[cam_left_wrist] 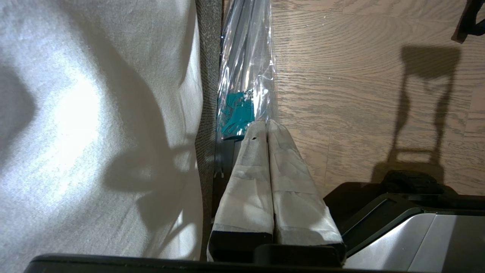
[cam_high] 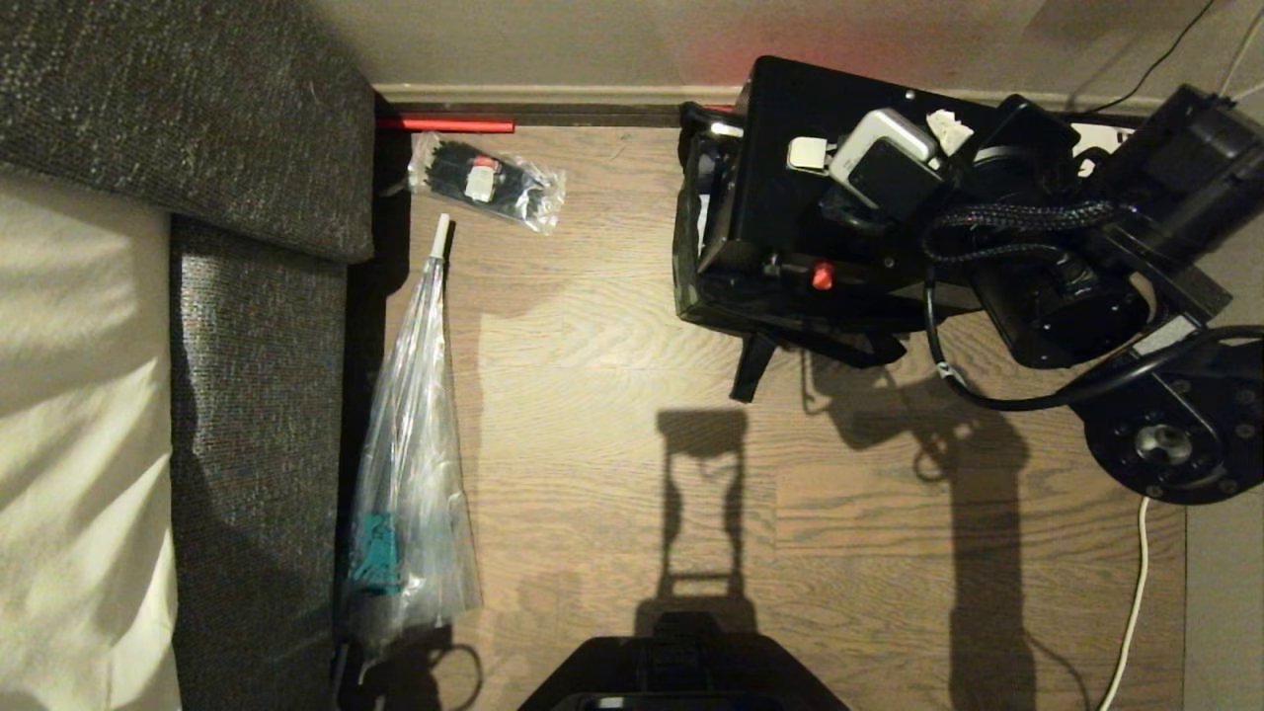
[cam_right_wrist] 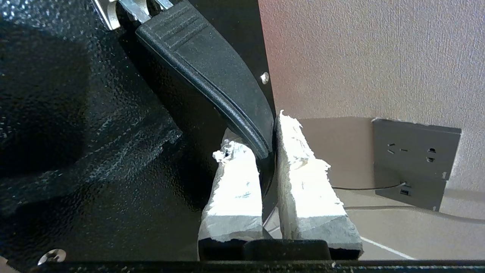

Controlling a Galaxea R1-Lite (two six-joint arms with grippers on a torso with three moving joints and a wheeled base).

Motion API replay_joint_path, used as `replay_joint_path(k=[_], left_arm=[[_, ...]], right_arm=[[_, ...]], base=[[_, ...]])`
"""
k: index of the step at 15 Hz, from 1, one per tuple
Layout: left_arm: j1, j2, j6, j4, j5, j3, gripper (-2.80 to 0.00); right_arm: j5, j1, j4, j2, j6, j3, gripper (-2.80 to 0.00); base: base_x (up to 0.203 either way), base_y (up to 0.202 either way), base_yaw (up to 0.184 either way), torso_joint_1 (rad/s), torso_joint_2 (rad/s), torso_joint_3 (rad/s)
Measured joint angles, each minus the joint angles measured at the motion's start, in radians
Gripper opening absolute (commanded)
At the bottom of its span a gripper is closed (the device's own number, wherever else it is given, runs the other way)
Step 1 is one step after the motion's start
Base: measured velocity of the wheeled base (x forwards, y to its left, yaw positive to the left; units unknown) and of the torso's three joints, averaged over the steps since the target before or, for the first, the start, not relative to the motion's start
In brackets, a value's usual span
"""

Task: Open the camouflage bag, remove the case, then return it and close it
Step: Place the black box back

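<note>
Right gripper [cam_right_wrist: 267,151] clamped on the handle [cam_right_wrist: 212,72] of the case [cam_right_wrist: 75,132], right at the handle's end nearest the wall [cam_right_wrist: 360,57]. Two white padded fingers [cam_right_wrist: 303,178], one on each side of that dark curved bar, pinching it tight with hardly any gap left. Rest of the black pebbled case body spreading out away from the fingertips, filling most of the right wrist view.

From the head camera: case [cam_high: 790,158] sitting up at the far right by the wall, with the camouflage bag [cam_high: 691,276] showing just as a dark green edge around its left and near sides. Looks like the case is in or over the bag, can't say which for sure. Right arm [cam_high: 1066,247] lying across the top of it.

Left gripper [cam_left_wrist: 267,125] parked low by the sofa [cam_high: 257,415], fingers pressed together, nothing between them.

Count-wise: one case, one camo bag, one plastic-wrapped umbrella [cam_high: 415,464] along the sofa edge, one small clear packet [cam_high: 489,183] of dark bits near the skirting, one grey wall socket [cam_right_wrist: 415,161], one white cable [cam_high: 1136,592] on the wood floor [cam_high: 612,395].
</note>
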Motion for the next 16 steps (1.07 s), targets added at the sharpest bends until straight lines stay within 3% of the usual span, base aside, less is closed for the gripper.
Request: replay_joint_path(k=[16], left_arm=[[0.000, 0.000, 0.000, 0.000, 0.000, 0.000, -2.80]], right_arm=[[0.010, -0.001, 0.020, -0.024, -0.025, 0.007, -2.80]], base=[[0.000, 0.000, 0.000, 0.000, 0.00, 0.000]])
